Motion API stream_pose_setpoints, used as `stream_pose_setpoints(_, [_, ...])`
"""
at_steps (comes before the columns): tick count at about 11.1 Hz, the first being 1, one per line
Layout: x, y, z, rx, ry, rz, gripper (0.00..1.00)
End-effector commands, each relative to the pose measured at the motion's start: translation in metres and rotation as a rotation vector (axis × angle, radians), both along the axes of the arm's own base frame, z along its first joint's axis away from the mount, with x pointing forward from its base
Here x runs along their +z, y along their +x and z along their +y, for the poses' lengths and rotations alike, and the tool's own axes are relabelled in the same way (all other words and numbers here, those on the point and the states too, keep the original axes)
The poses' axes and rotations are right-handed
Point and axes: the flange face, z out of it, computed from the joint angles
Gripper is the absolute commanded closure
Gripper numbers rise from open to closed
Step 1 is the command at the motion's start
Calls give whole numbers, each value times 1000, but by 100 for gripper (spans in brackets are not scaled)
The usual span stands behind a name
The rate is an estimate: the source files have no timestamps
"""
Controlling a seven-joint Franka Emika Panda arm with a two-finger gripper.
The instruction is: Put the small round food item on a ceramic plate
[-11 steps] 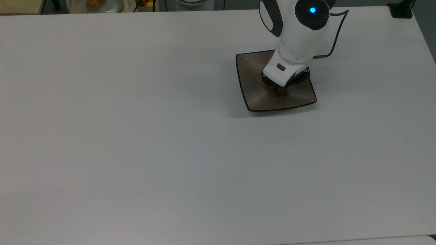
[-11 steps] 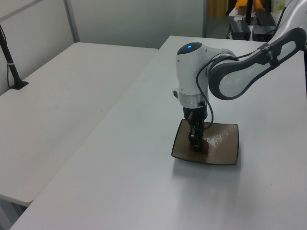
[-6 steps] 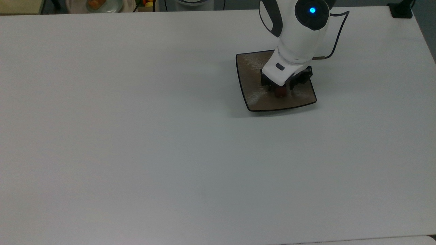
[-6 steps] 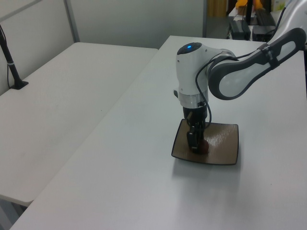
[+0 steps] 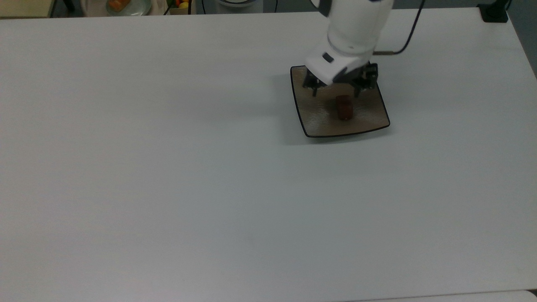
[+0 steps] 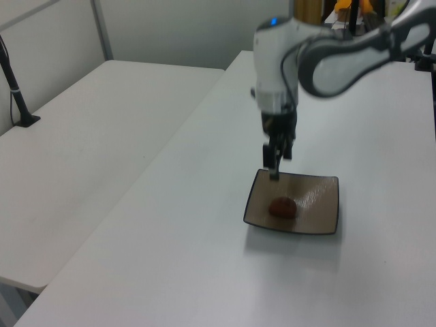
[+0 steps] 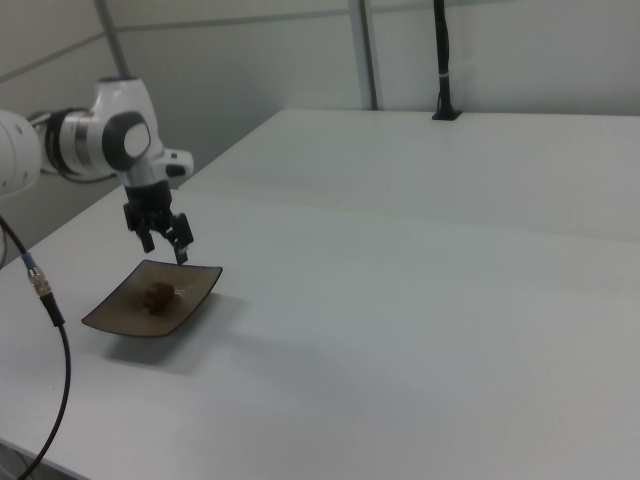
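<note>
**Date-like morsel lying on the square plate**

The small round food item, a dark reddish-brown, date-like lump, is lying loose near the middle of the ceramic plate, touching its glossy surface and nothing else. The plate, square and taupe-brown with a thin black rim and upturned corners, is sitting flat on the white bench. In the left view the morsel is resting slightly toward the plate's near-left side.

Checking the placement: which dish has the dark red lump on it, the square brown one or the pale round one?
The square brown plate on the table holds the reddish lump.
</note>
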Motion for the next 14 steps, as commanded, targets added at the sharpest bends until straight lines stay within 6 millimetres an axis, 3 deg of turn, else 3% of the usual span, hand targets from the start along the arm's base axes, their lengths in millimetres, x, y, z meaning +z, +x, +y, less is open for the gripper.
stream_pose_setpoints(1, [84,-11,-65,-82,12,-31,0])
stream_pose_setpoints(5, [165,-24,-171,-85,32,-85,0])
stream_pose_setpoints(8, [188,-29,-233,-62,30,-114,0])
stream_pose_setpoints(11, [194,-30,-269,40,25,-130,0])
stream_pose_setpoints(13, [192,-28,-267,90,25,-135,0])
stream_pose_setpoints(14, [188,-25,-264,197,27,-134,0])
